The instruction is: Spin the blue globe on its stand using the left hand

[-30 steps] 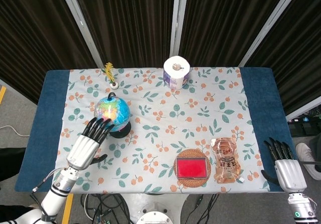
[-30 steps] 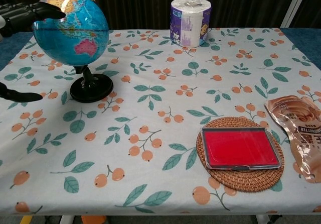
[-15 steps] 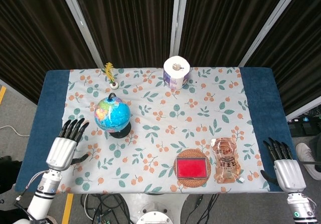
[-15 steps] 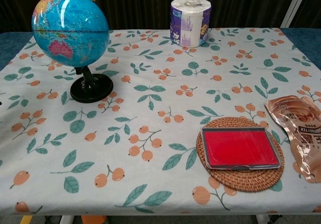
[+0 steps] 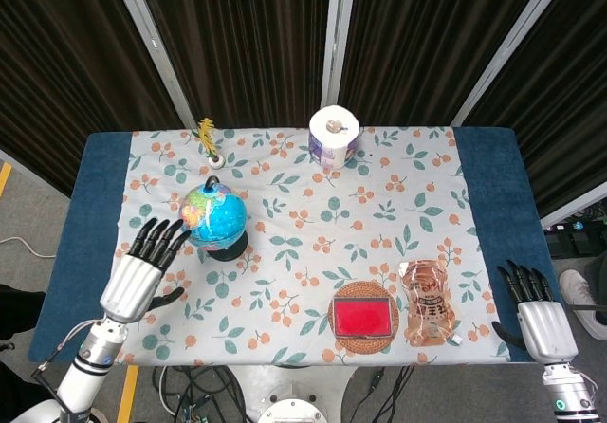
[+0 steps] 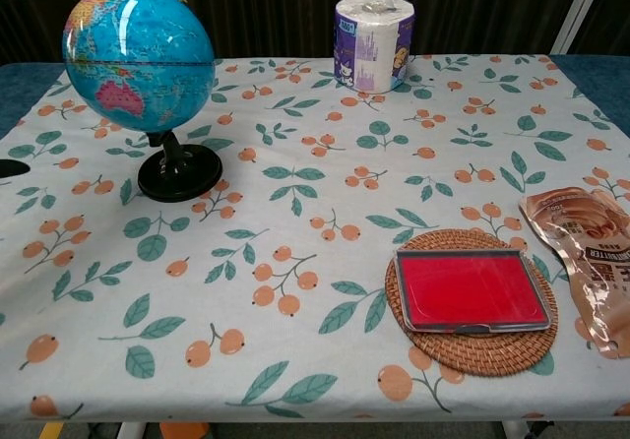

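The right hand (image 5: 537,302) sits at the near right corner of the table (image 5: 99,205), fingers apart and holding nothing, well away from the work. Just beyond the near edge lie a red box (image 5: 362,317) on a woven mat (image 5: 363,342) and, to its right, a brown packet (image 5: 425,302).

The left hand (image 5: 142,268) hovers near the near-left part of the table, fingers spread and pointing away from the robot, empty. Its fingertips (image 5: 163,230) stand just beside the globe (image 5: 212,214) on its left flank; from the head view it cannot be told whether they touch. The chest view shows only a dark sliver at the left edge.

The globe stands upright on its black base (image 6: 179,174), left of centre, its spin axis tilted a little from vertical. It lies ahead and to the right of the left hand, far nearer to it than to the right hand. A sideways brush across the near-left flank looks like what a spin calls for.

Farther back are a paper roll (image 5: 333,137) and a small yellow ornament (image 5: 208,140).
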You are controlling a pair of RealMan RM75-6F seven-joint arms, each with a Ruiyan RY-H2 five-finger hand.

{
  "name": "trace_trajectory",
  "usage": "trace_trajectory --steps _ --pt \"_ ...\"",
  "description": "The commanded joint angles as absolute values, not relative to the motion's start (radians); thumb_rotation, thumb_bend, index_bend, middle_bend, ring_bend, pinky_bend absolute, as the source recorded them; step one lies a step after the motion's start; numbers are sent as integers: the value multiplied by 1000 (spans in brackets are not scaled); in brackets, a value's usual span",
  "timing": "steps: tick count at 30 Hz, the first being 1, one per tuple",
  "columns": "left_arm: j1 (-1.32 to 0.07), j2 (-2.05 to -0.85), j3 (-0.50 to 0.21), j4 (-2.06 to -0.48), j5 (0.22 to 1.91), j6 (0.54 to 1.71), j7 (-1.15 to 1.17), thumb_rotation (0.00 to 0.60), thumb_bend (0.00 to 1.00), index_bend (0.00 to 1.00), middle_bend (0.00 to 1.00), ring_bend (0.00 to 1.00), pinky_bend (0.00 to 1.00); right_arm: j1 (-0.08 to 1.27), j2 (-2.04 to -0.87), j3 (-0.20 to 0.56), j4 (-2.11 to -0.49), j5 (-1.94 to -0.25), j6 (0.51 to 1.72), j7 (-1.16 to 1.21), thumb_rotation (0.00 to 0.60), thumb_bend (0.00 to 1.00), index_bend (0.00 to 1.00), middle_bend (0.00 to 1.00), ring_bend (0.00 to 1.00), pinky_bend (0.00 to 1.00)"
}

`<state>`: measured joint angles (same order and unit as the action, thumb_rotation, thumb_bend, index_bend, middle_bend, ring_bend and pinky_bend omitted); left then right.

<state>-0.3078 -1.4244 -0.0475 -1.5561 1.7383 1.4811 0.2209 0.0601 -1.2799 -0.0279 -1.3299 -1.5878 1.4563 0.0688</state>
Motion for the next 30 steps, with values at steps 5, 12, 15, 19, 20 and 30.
trace_trajectory --steps 5,12,15,19,20,30 --pt "-362 -1450 -68 -1585 1732 1412 274 600 0 30 0 0 0 60 -1282 -27 -1321 -1584 1454 78 600 136 0 0 0 0" --pt "-381 -1461 -74 -1592 1703 1374 304 600 0 30 0 0 0 59 -1284 -27 -1314 -1582 1453 87 600 136 0 0 0 0" --pt "-381 -1463 -72 -1591 1692 1371 310 600 0 30 0 0 0 59 -1284 -26 -1312 -1582 1453 88 600 136 0 0 0 0" --pt "-377 -1462 -71 -1588 1681 1377 312 600 0 30 0 0 0 59 -1284 -27 -1312 -1583 1454 87 600 136 0 0 0 0" --pt "-374 -1461 -71 -1587 1678 1380 312 600 0 30 0 0 0 59 -1284 -27 -1313 -1584 1454 86 600 136 0 0 0 0" --pt "-322 -1445 -60 -1568 1609 1416 295 600 0 30 0 0 0 60 -1285 -26 -1315 -1581 1451 81 600 136 0 0 0 0"
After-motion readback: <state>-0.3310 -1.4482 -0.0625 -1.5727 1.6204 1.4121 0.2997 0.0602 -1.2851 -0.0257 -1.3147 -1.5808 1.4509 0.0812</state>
